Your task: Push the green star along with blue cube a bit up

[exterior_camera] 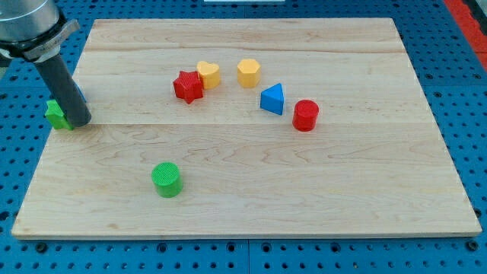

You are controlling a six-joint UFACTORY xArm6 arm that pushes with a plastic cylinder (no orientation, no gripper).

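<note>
Green star at board's left edge, touching my tip on its left; blue cube mostly hidden behind rod.

— What can't you make out from where you sit?

— My rod stands in front of the green star, so I see only its left part at the board's left edge. The blue cube is nearly all hidden — just a sliver of blue shows at the rod's right side, too little to tell its shape.

— And my tip?

— My tip shows, just right of the star; whether it touches the star I cannot tell. The arm above the rod is cut off by the view's top left corner.
</note>
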